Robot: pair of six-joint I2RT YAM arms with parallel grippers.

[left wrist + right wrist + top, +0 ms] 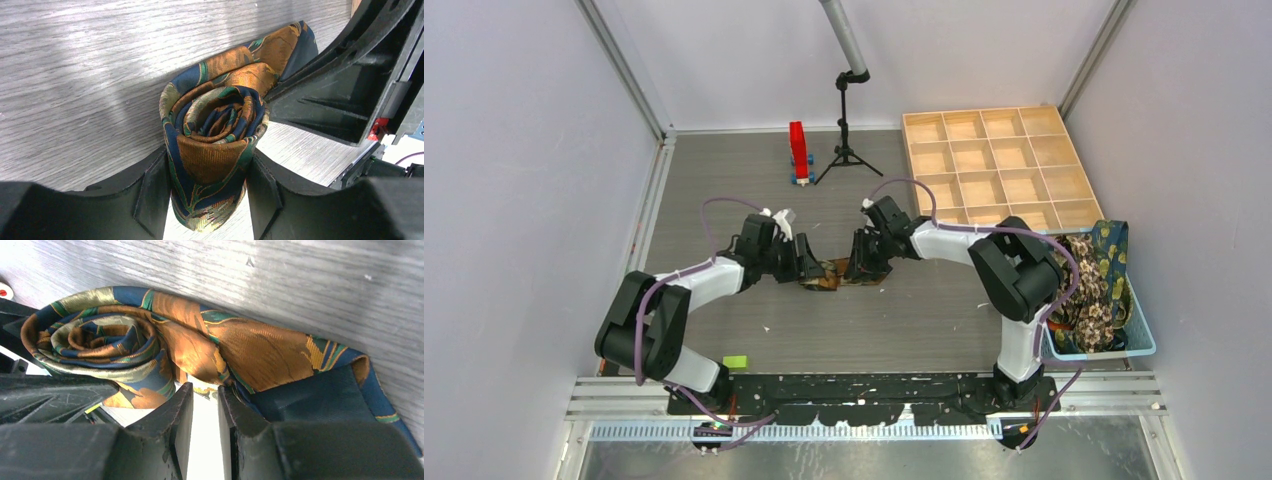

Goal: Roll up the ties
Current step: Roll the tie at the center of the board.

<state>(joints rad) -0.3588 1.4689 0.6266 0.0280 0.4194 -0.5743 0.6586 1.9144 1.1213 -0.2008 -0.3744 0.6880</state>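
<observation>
One tie (pixel 832 277), navy with orange, teal and gold pattern, lies mid-table between both grippers. Most of it is wound into a tight roll (pixel 215 125) standing on its edge. My left gripper (pixel 209 175) is part open around the roll, one finger on each side. A short loose tail (pixel 260 352) runs from the roll (pixel 100 345) to the pointed end, navy lining up. My right gripper (pixel 202 390) sits at the tail's near edge, jaws a narrow gap apart with nothing between them. It shows as a black body (pixel 345 100) in the left wrist view.
A light blue basket (pixel 1146 347) at the right edge holds several more patterned ties (pixel 1094 285). A wooden compartment tray (pixel 994 165) stands at the back right. A red block (pixel 798 152) and a black tripod (pixel 846 140) stand at the back. A small green piece (pixel 735 361) lies near front left.
</observation>
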